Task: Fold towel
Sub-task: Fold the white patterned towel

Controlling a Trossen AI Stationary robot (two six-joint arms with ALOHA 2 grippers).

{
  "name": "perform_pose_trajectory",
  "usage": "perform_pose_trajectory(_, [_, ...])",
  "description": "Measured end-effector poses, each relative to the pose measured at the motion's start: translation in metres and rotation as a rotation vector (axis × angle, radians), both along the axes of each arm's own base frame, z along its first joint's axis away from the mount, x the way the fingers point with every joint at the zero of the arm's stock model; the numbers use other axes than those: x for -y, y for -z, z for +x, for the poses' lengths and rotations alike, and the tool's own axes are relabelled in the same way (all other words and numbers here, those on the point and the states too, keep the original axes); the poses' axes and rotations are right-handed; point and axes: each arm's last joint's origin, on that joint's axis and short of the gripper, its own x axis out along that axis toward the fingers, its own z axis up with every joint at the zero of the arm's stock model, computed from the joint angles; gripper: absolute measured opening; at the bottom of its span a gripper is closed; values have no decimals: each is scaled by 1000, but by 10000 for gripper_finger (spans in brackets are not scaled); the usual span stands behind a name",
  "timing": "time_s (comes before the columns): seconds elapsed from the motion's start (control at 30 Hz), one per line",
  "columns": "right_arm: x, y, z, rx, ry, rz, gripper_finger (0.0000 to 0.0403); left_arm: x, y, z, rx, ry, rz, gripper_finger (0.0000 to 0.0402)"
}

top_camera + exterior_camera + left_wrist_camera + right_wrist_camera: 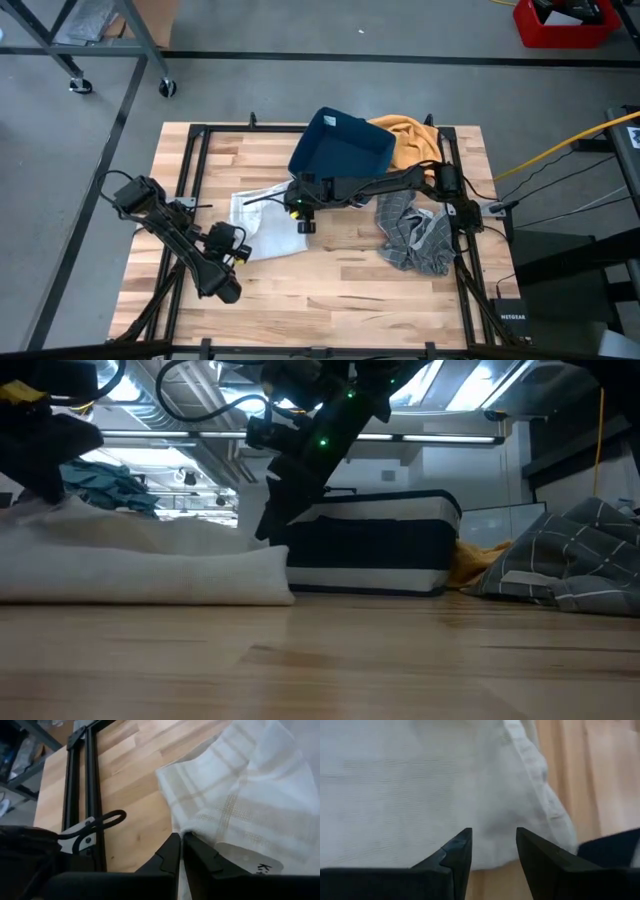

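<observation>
Towel (240,795) edge pinched by left fingers (170,857); right fingers (460,852) spread just above it.

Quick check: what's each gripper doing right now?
Left gripper: shut on the white towel edge.
Right gripper: open, just above the towel, holding nothing.

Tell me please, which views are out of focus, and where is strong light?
Right wrist view: the white towel is soft, without sharp weave. Low view: ceiling lights glare behind, arms dark against them, near table blurred. High view: even light, no strong shadows.
</observation>
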Motion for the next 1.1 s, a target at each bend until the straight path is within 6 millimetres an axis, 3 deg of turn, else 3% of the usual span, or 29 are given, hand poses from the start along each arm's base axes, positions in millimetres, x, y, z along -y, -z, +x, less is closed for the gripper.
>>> perform_pose_trajectory(0.23, [-11,0,0,-1,-55,41,159,-1,-1,-1,-78,60,12,15])
perform_pose_trajectory(0.63, [-68,0,-3,-12,-273,102,159,-1,-1,-1,-96,77,12,15])
perform_pose_trajectory(1.1, [-67,1,-2,-4,-242,46,159,0,0,0,-102,92,1,15])
